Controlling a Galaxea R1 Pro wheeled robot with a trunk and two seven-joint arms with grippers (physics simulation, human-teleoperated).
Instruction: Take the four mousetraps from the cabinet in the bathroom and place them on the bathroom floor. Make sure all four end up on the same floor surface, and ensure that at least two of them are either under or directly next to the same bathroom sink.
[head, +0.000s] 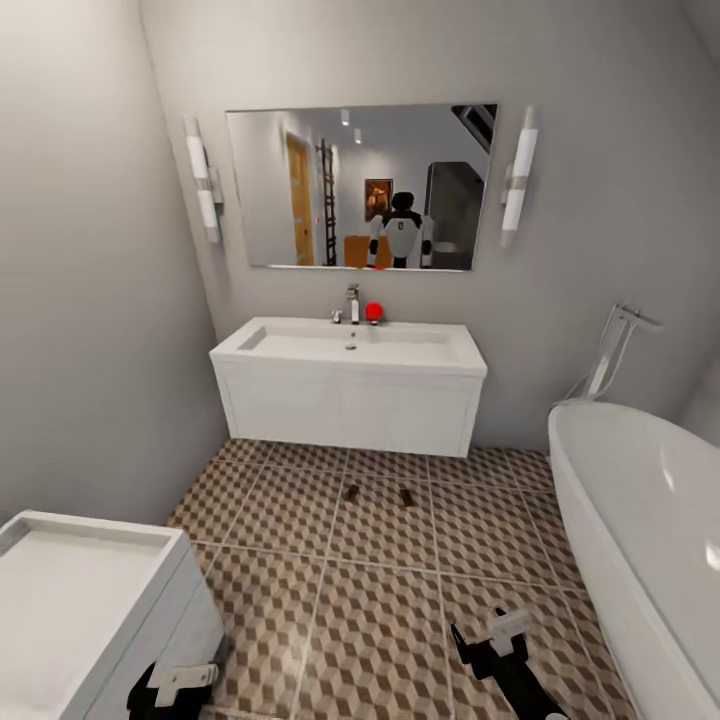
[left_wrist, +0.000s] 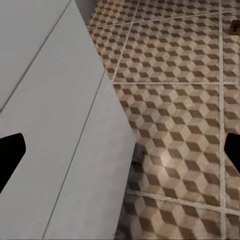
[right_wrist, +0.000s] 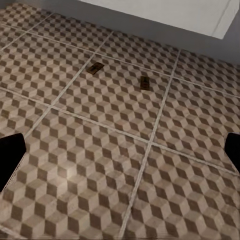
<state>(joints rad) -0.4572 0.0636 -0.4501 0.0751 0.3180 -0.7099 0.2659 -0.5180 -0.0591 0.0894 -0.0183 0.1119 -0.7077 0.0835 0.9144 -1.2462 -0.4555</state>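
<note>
The bathroom floor with its brown, beige and white cube tiles spans the lower centre of the head view. The white bathtub occupies the right edge, and a small white drawer cabinet fills the lower left corner. The sink, a shallow white basin with a chrome tap on a two-door vanity, sits at centre frame below the mirror.

Two mousetraps lie on the tiles just in front of the sink: the left mousetrap and the right mousetrap, near each other but apart. The right wrist view shows the same pair in its upper centre, and.

Status, as a judgement: two of four traps are placed, and the near-the-sink condition looks satisfied (though they are in front of the vanity, not under it). Two traps remain to be fetched from the cabinet.

The left gripper at lower left and the right gripper at lower right both have their jaws spread wide, holding nothing.
</note>
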